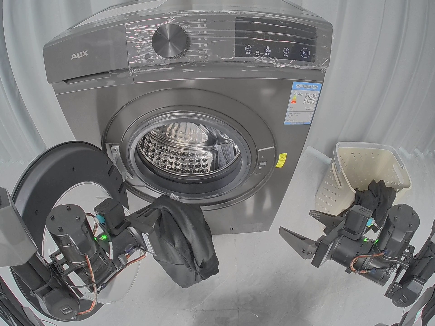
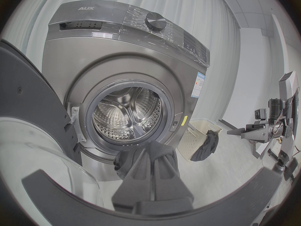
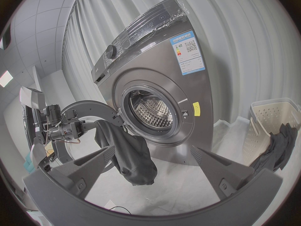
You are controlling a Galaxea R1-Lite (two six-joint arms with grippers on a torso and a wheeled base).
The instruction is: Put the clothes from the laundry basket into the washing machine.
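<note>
Curtained backdrop, head view: left gripper clenches a dark garment draped below its fingers, before the washing machine and its open drum; left wrist view: drum straight beyond the fingertips, apt for loading; right wrist view: right gripper splayed and empty, laundry basket beside, likely for the next pick.

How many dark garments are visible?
2: a garment hanging from the left gripper below the drum opening, another garment draped over the laundry basket rim; more may hide inside.

Satin metal washing machine, glossy steel drum. Matt cloth garment. Smooth perforated plastic laundry basket.
</note>
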